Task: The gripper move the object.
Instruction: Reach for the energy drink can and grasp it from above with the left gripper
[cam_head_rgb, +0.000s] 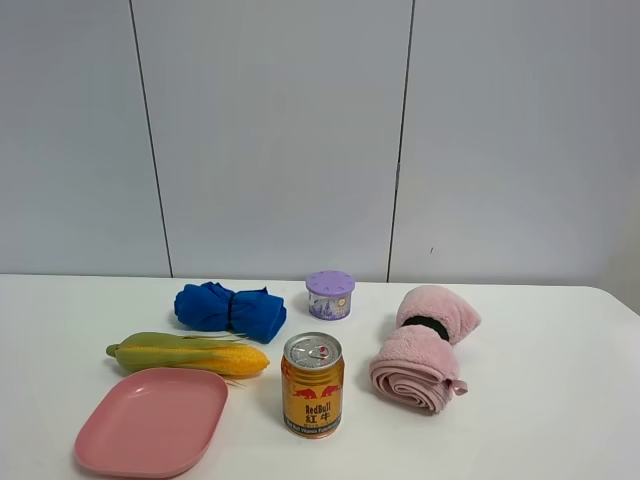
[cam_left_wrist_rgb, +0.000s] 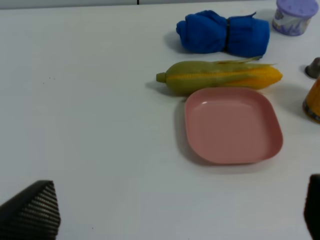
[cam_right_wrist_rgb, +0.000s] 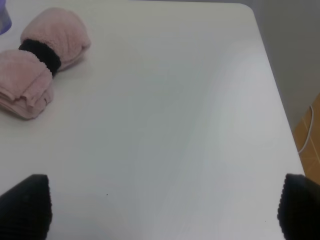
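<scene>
The gold-yellow Red Bull can (cam_head_rgb: 313, 386) stands upright on the white table at the front centre, silver pull-tab top up. Only its edge shows in the left wrist view (cam_left_wrist_rgb: 313, 104). Neither arm appears in the exterior high view. My left gripper (cam_left_wrist_rgb: 170, 212) is open and empty over bare table, well left of the can. My right gripper (cam_right_wrist_rgb: 162, 205) is open and empty over bare table near the right edge. The can does not show in the right wrist view.
A pink plate (cam_head_rgb: 152, 421) lies front left, a corn cob (cam_head_rgb: 188, 354) behind it, a blue rolled cloth (cam_head_rgb: 231, 309) and a purple lidded jar (cam_head_rgb: 330, 295) farther back. A pink rolled towel (cam_head_rgb: 423, 346) lies right of the can. The table edge (cam_right_wrist_rgb: 280, 100) is at the right.
</scene>
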